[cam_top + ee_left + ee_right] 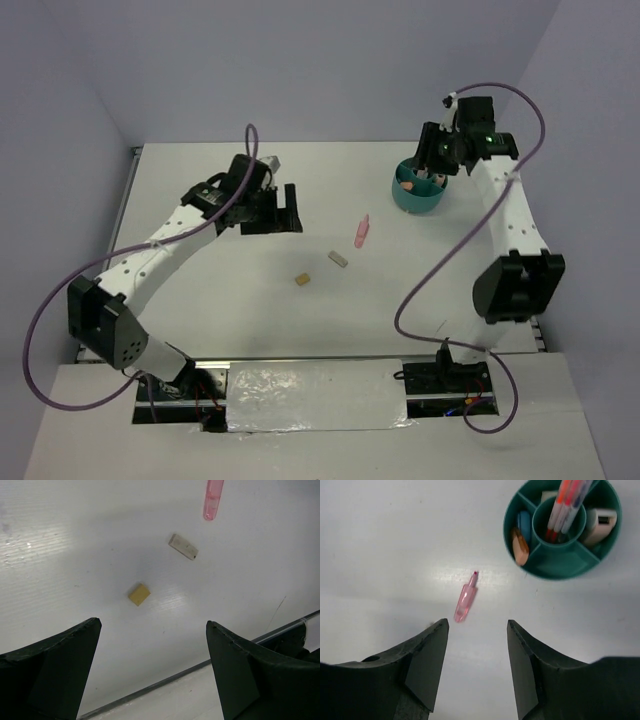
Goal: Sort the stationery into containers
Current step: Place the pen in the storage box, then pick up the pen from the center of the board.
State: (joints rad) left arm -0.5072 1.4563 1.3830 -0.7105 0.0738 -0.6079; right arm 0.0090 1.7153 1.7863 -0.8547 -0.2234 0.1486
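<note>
1. Hanging over the bench [210,310], the left end effector [152,625] has its jaws spread wide with nothing between them.
2. Below and ahead of it lie a tan block [139,594] and a grey block [183,547], near each other but not touching.
3. Beyond the grey block lies a pink marker [214,500], apart from both.
4. Over by the far right corner, the right end effector [477,625] is also parted and empty.
5. Its wrist view shows the pink marker flat on the bench, just beside the teal organiser cup [560,569] but clear of its wall.
6. Orange and pink pens [565,505] stand in the cup's centre well.
7. A blue block [524,524] and an orange piece [520,547] sit in the left compartment, and a pale block [600,522] in the right one.
</note>
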